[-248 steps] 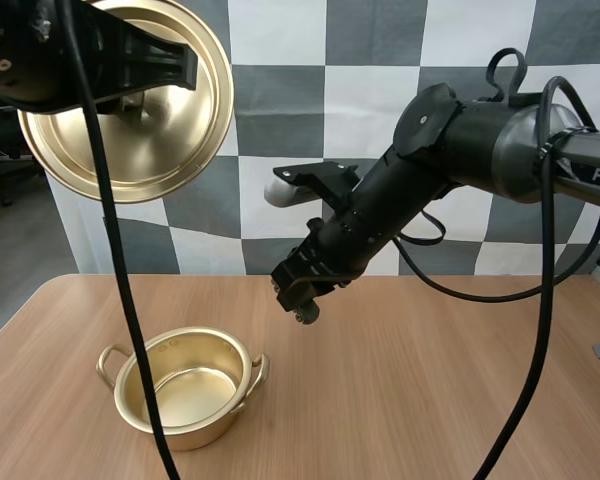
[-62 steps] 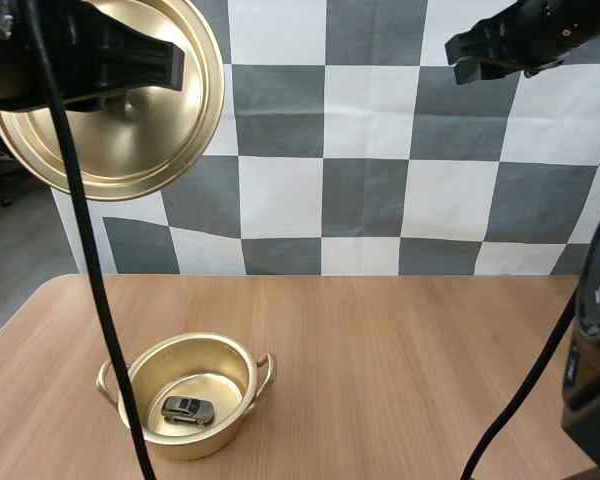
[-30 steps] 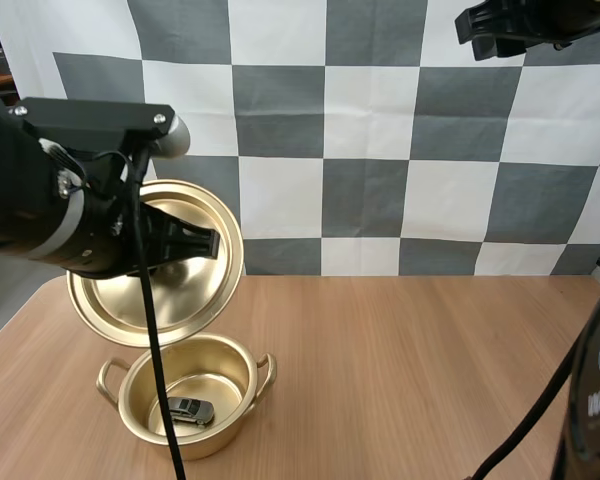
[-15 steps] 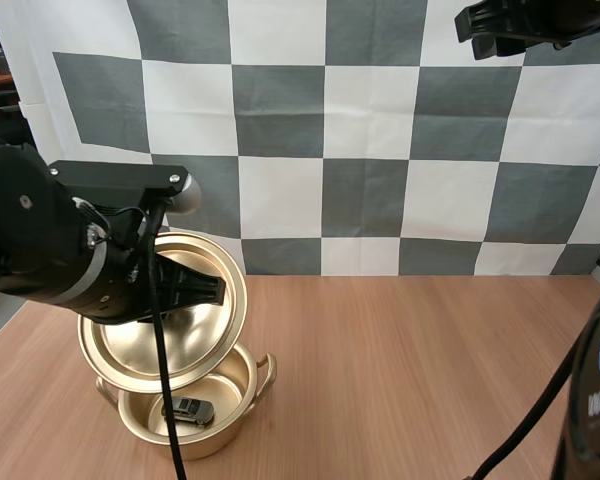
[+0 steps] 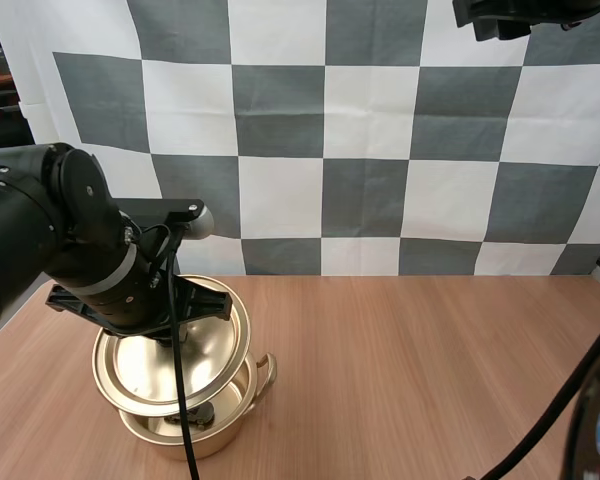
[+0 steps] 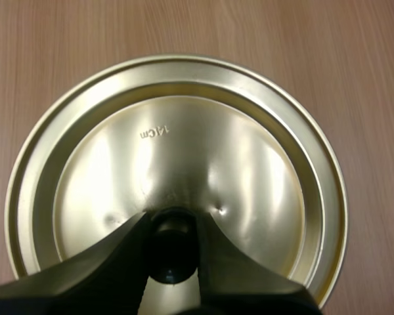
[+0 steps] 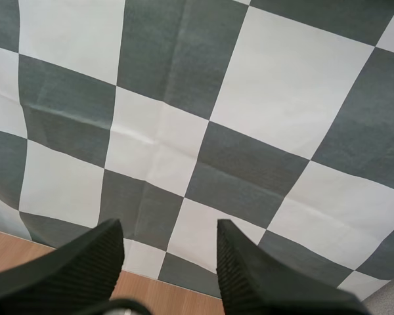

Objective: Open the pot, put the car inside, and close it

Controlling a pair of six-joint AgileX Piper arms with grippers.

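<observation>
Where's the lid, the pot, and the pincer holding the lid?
lid [image 6: 184, 144], left wrist view, on its shiny domed top.
pot [image 5: 225, 432], high view, on its outer wall below the lid.
left pincer [image 6: 172, 231], left wrist view, midway between its fingertips, which pinch the lid.

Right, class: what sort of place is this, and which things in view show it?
Most likely a robotics test bench, not a kitchen: a wooden table carries a small gold pot, and the left robot arm, jaws pinching the knob, holds the lid over it.
</observation>
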